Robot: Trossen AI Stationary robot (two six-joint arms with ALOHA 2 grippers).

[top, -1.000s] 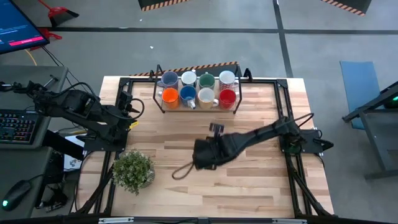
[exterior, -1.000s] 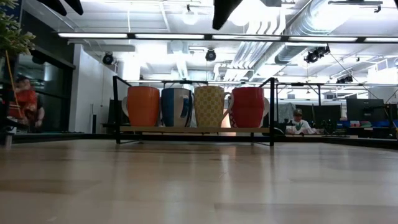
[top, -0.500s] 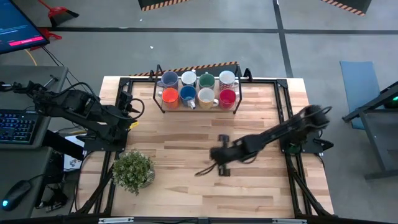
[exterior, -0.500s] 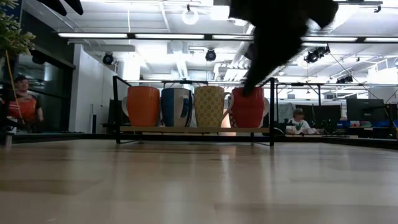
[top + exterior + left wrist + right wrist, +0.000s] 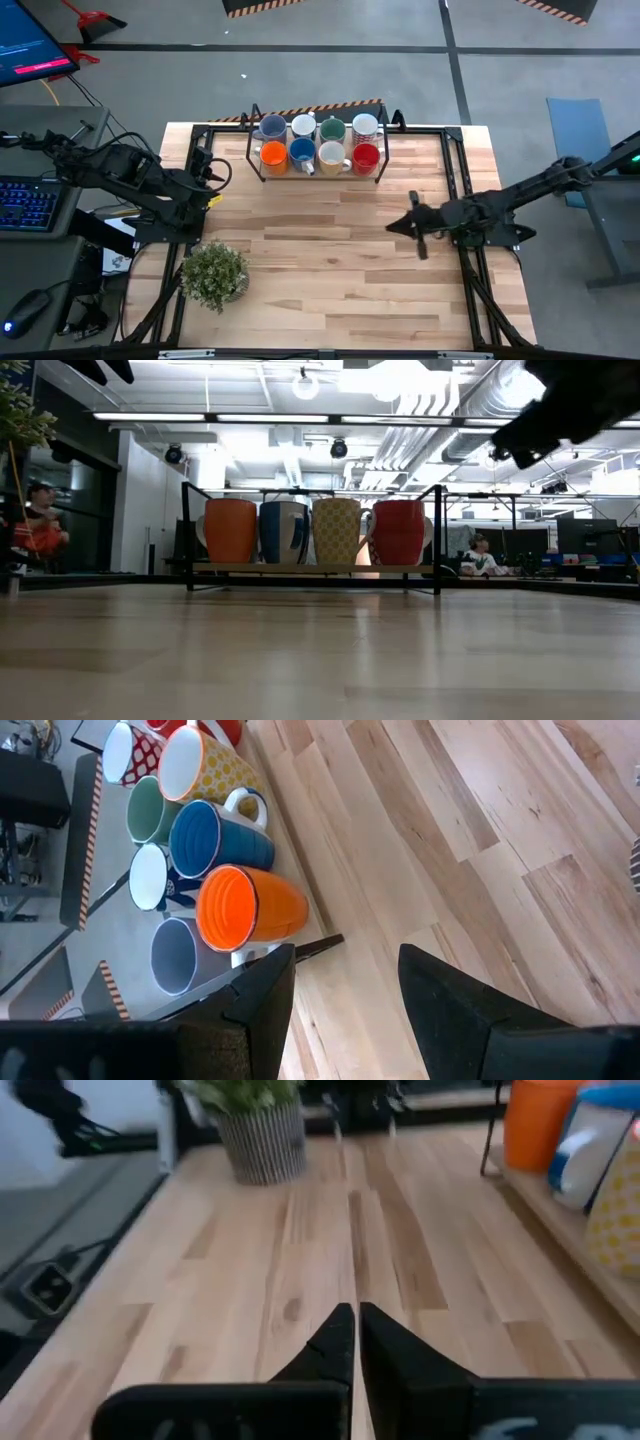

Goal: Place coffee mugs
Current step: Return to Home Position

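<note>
Your right gripper (image 5: 415, 222), fingers pressed together and empty, hangs apart off the rack's (image 5: 312, 569) red-mug end; eight coffee mugs (image 5: 302, 152) fill it; left gripper (image 5: 345, 952), parted, sits off its orange end

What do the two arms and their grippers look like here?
The left arm and right arm are slim, jointed and matte black. A black cable loops beside the left one. The left gripper and right gripper have flat, tapered black fingers, with no markings visible.
</note>
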